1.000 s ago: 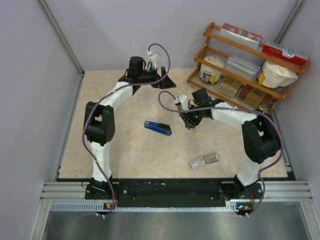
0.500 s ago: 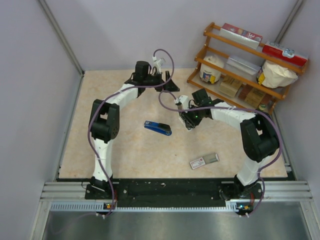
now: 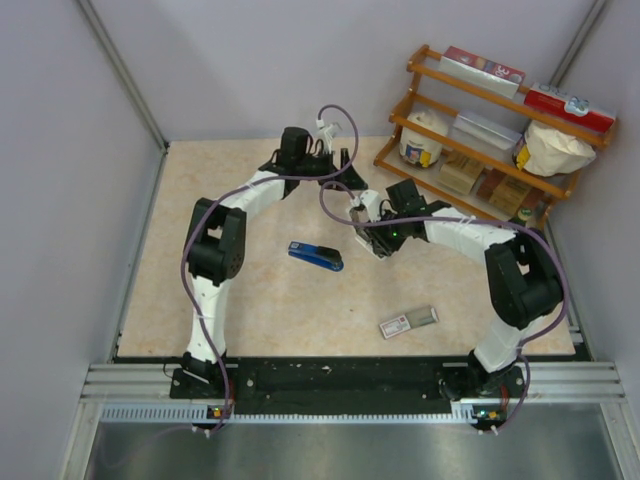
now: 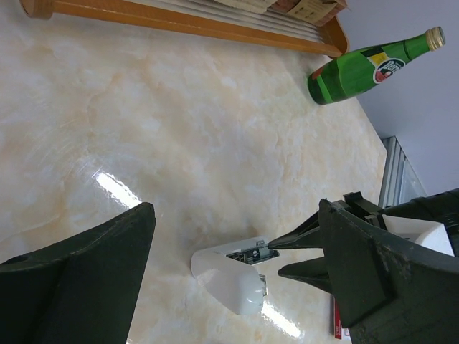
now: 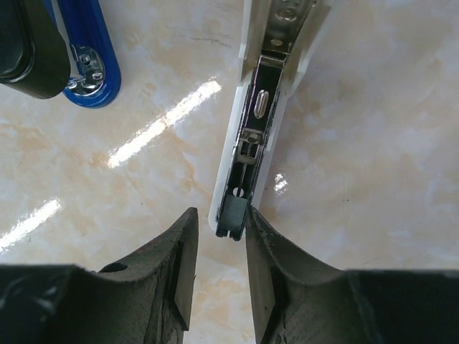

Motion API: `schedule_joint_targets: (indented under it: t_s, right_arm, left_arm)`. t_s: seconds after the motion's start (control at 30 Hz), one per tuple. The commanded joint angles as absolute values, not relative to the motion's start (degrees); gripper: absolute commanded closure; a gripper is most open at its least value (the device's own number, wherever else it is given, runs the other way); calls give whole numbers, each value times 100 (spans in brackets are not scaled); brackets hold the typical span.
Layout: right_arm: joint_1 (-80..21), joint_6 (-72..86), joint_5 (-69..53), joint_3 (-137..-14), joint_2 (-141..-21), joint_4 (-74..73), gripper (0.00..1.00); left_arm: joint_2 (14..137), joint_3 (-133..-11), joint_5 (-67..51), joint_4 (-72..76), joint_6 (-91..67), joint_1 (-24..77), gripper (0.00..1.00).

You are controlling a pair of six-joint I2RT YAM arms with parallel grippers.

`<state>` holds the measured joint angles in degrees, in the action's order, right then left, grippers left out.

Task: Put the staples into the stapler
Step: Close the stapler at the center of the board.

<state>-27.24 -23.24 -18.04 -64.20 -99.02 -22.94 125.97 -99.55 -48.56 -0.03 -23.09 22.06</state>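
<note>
The blue stapler (image 3: pixel 315 256) lies closed in the middle of the table; its blue end (image 5: pixel 90 54) shows at the top left of the right wrist view. The red-and-white staples box (image 3: pixel 408 321) lies near the front right, its grey tray partly slid out; no loose strip shows. A white stapler (image 5: pixel 254 122) lies opened, metal channel up. My right gripper (image 5: pixel 221 236) is narrowly open round its near end, right finger against it, a gap on the left. My left gripper (image 4: pixel 237 272) is wide open above the white stapler (image 4: pixel 229 276).
A wooden rack (image 3: pixel 490 130) with boxes, jars and bags stands at the back right; its base (image 4: pixel 179 18) runs along the top of the left wrist view. A green bottle (image 4: pixel 366 64) stands beside it. Grey walls close in the table.
My left arm has swung to the right, bringing its gripper over the white stapler. My right gripper has stayed at the white stapler. The blue stapler and the box have not moved.
</note>
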Motion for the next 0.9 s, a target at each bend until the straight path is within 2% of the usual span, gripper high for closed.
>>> schedule_joint_targets:
  t_s: [0.0,0.87]
  right_arm:
    - [-2681,-2241,-1697,-6346,-9440,-2092,68]
    - [-2681,-2628,-1582,-6311,-9905,-2074,67]
  left_arm:
    - [12568,-10072,-4922,229,-2347,2241,1]
    - [12138,-9580,-4922,140,-2452,2408,1]
